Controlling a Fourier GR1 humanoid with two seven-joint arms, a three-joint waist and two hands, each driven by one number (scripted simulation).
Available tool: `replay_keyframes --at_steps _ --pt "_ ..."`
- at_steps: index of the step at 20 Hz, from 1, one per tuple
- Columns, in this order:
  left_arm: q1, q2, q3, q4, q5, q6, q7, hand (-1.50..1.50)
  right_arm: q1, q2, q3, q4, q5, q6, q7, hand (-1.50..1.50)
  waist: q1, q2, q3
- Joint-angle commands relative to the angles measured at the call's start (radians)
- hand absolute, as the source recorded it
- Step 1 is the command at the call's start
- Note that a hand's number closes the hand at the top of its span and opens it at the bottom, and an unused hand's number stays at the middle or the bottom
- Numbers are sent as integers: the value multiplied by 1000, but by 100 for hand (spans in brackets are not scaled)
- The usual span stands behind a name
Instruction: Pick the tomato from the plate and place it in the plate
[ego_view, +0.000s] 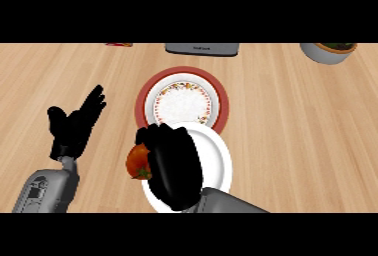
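Observation:
A red tomato (137, 161) shows at the left rim of a plain white plate (216, 150) near the counter's front. My right hand (174, 167) lies over that plate, covers most of it, and curls its fingers round the tomato, hiding the tomato's right side. Just behind stands a second plate (184, 102) with a wide red rim and a flowered white centre, nothing on it. My left hand (74, 125) rests open at the left, fingers up, apart from both plates.
A grey appliance (201, 48) stands at the back edge. A pot with a plant (328, 51) sits at the back right. A small red item (118, 44) peeks in at the back left. Bare wooden counter (303, 135) lies to the right.

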Motion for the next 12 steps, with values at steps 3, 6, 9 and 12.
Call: replay_keyframes --at_steps 3,6,9,12 --pt "1 8 7 -2 2 -9 -3 0 -188 1 8 137 -104 -196 219 150 -2 7 0" --pt "21 -18 -3 2 -17 15 -43 0 -268 1 19 241 -137 -253 243 150 -17 6 0" --pt "70 6 20 -23 8 -14 -55 0 -336 1 -62 375 -216 -250 158 150 -24 7 1" --pt "49 19 24 -25 4 -18 -27 0 -328 1 -65 484 -289 -297 81 150 -33 7 1"
